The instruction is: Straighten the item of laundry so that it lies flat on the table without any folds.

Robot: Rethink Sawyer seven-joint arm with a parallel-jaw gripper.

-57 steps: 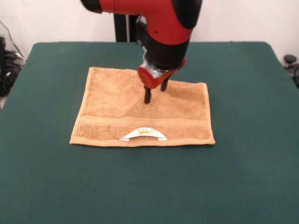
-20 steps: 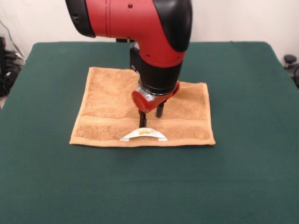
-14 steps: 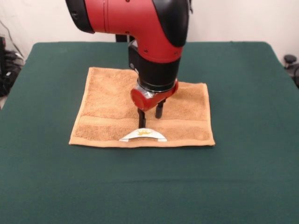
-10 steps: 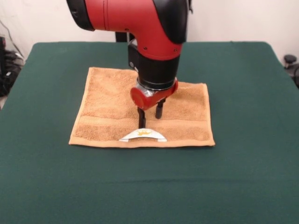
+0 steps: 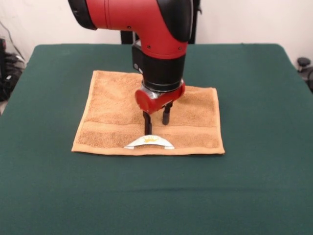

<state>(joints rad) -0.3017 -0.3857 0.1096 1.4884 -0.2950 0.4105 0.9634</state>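
A tan-orange terry towel (image 5: 112, 115) lies spread on the dark green table (image 5: 254, 186), a little left of centre. A woven band runs near its front edge. A white label with a yellow mark (image 5: 149, 142) arches up at the middle of the front edge. The far right part looks doubled, with an uneven far edge. My gripper (image 5: 156, 125) hangs from the red and black arm over the towel's middle, just behind the label. Its two black fingers (image 5: 146, 123) stand apart, open, tips down on or just above the band.
Dark cables and gear (image 5: 7, 68) sit off the table's left edge. A dark object (image 5: 304, 66) shows off the right edge. The robot's black pedestal (image 5: 127, 36) stands behind the table's far side.
My gripper has moved from the towel's far middle toward the front edge and slightly left, ending just behind the label. The towel's front edge shifted a touch left.
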